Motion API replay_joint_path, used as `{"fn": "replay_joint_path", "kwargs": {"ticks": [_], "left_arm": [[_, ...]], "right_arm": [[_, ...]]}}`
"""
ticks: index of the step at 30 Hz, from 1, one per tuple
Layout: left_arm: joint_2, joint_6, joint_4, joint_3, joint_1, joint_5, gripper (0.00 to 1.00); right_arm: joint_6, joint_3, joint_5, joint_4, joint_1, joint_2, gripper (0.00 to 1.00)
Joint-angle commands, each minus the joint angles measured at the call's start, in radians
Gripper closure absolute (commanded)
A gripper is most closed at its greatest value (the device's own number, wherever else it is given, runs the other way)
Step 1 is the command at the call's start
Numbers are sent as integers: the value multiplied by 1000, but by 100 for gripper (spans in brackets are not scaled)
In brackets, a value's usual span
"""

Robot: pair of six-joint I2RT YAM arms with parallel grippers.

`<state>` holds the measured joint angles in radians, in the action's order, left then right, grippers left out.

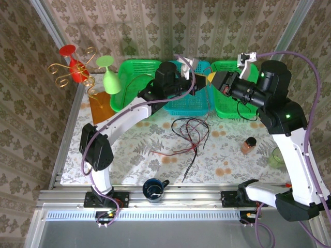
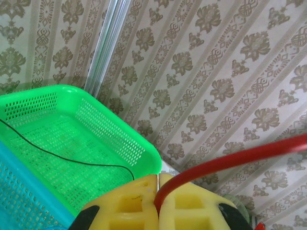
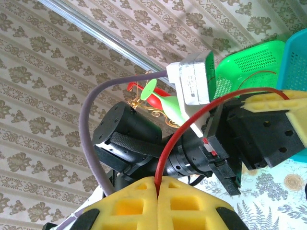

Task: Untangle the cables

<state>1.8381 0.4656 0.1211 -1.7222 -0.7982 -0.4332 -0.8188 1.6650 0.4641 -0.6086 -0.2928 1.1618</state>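
In wrist views, left gripper, right gripper each pinching red cable, top view: tangle on table.

Top external: high behind the arm bases, looking down; teal basket at far centre.
Left wrist: close beside teal basket, facing the wallpaper.
Right wrist: close, facing across teal basket at the left arm.
Both wrist views share the red cable and the basket.
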Motion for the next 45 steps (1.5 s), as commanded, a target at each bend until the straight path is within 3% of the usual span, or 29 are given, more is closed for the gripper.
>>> {"fn": "replay_joint_path", "kwargs": {"ticks": [1,3,5,6,10,13,16,20,23,28,32,37,45], "left_arm": [[-24,39,53,-7,8,-21,100],[-35,53,54,-4,15,-32,100],[-45,70,42,-10,23,-51,100],[-46,78,18,-21,28,-58,100],[-64,74,-71,-51,37,-63,100],[-85,58,-137,-66,40,-18,100],[-102,65,-100,-58,48,-83,100],[-84,51,-156,-122,54,-168,100],[-79,-1,-243,-166,51,-173,100],[-85,-13,-246,-157,44,-165,100],[-81,-23,-255,-158,26,-175,100],[-89,-31,-244,-134,17,-174,100],[-85,-36,-256,-133,-3,-198,100]], "right_arm": [[13,-4,-8,-17,-4,-26,86],[43,-9,-39,-50,0,-37,60],[52,-36,-44,-55,20,-57,46],[48,-53,-41,-49,31,-69,43],[30,-126,-22,-14,82,-117,39],[103,-178,-35,-8,101,-146,39],[154,-239,-56,-7,112,-161,39],[-32,-325,93,118,176,-132,39],[-146,-354,92,148,191,-103,39],[-396,-458,93,268,198,-64,38],[-583,-558,115,410,198,-40,31],[-682,-602,156,481,193,33,24],[-836,-660,251,736,173,206,22]]}}
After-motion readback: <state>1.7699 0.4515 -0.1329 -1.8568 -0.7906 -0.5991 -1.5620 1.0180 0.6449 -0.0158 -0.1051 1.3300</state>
